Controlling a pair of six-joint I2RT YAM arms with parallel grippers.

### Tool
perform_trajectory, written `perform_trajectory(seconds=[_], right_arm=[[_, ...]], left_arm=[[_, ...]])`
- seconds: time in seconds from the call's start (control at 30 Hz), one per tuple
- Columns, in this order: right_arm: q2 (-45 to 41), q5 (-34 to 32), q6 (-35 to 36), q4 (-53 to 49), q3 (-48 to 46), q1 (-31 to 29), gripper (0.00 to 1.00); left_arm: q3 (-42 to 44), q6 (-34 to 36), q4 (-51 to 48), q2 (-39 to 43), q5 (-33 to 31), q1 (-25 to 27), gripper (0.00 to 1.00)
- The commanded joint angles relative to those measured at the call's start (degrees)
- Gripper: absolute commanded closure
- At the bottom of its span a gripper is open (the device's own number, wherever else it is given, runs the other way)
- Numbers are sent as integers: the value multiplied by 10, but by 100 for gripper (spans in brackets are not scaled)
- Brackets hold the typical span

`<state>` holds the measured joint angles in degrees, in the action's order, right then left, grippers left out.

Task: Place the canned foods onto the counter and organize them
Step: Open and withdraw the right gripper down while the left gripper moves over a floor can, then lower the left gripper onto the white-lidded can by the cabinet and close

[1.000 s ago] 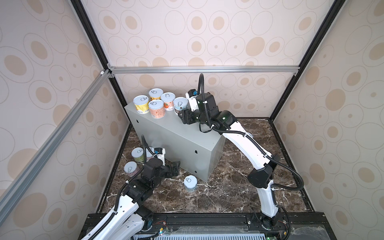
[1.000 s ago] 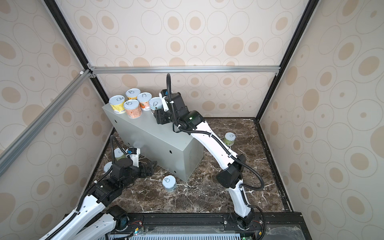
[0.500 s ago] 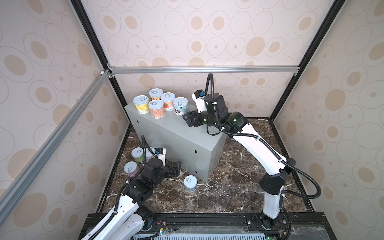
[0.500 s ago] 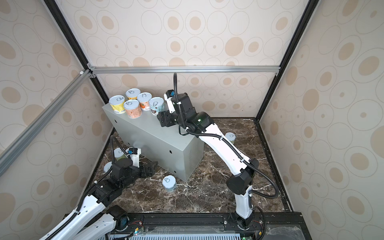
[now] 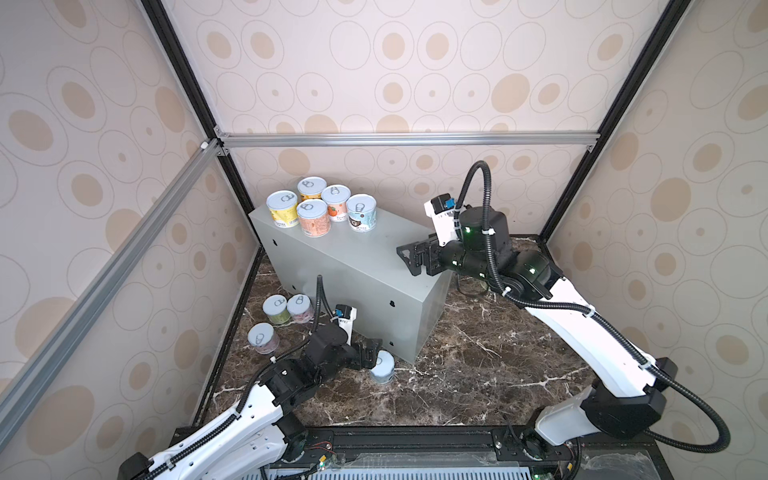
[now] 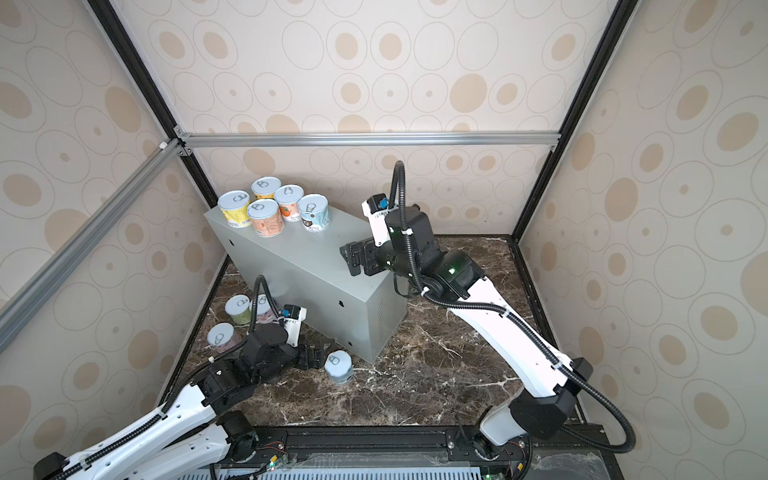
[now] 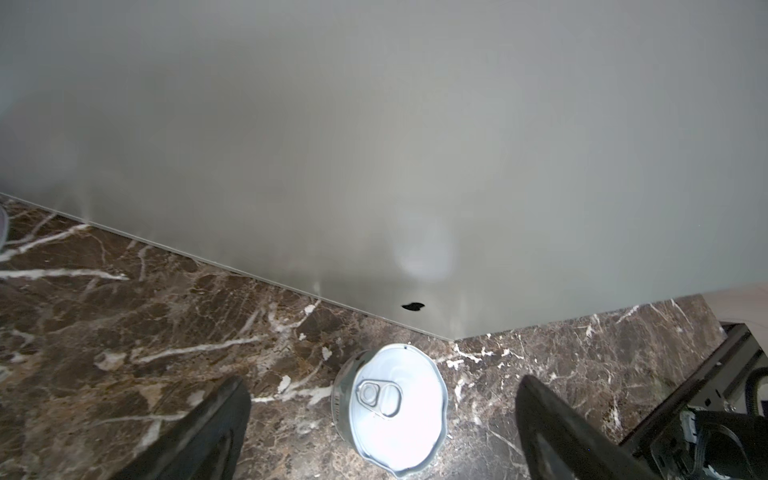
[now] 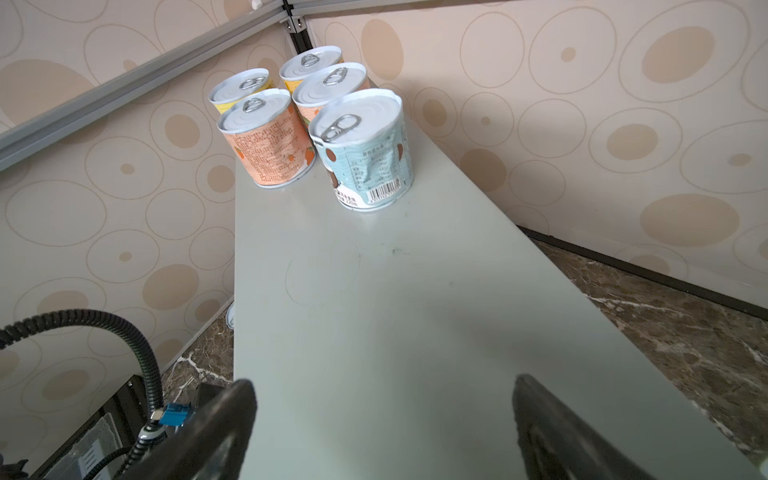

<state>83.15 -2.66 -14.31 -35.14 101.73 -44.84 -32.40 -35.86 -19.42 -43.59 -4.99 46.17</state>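
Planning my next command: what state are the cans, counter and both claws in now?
Counter: standing on floor, holding five cans.
Counter cans: five, upright, clustered at one end.
Wall-side floor cans: three, upright, untouched.
Blue-grey floor can: upright, ungripped.
Left claw: open, fingertips either side of that can.
Right claw: open, empty, above counter.

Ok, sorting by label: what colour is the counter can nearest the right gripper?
The can is pale blue; right wrist view shows it best.
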Motion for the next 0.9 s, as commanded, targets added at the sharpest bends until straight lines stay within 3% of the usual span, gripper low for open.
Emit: perform_trajectory(seconds=[0.0,0.27,0.57,0.87], right_arm=[[-45,-28,10,-3,-36,6,0],[-175,-38,-2,-6,-159,33,0],[-290,-55,-3,-27,-266,42,0],[-355,-77,-2,-45,-317,42,0]], left_arm=[[-14,-35,-8,-10,-58,42,1],[-28,-68,-2,-79,-119,148,1],[-9,-98,25,-120,-171,200,1],[25,-113,90,-166,-206,235,1]])
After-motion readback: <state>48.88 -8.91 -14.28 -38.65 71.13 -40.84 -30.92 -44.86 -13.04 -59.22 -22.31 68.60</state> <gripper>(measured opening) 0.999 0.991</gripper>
